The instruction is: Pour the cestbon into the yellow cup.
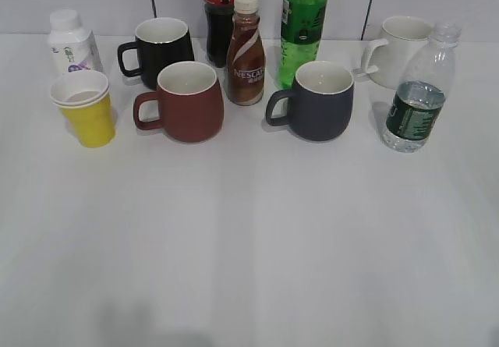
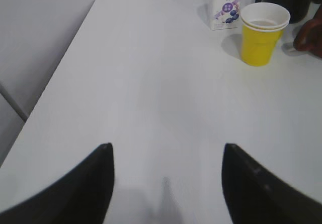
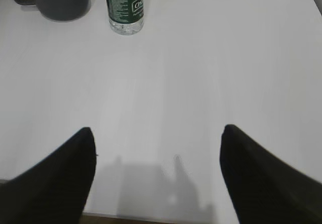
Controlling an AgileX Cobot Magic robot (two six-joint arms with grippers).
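Right wrist view: cestbon (image 3: 125,8) stands well ahead of the spread right tool (image 3: 158,176).

Top edge of the exterior view chops the red-labelled cola bottle (image 1: 221,8) and the green bottle (image 1: 303,15) at the neck. Right wrist view cuts off the cestbon (image 3: 125,7) above its label, the grey mug (image 3: 55,0) too. Left wrist view clips the red mug (image 2: 311,32) down to a sliver.
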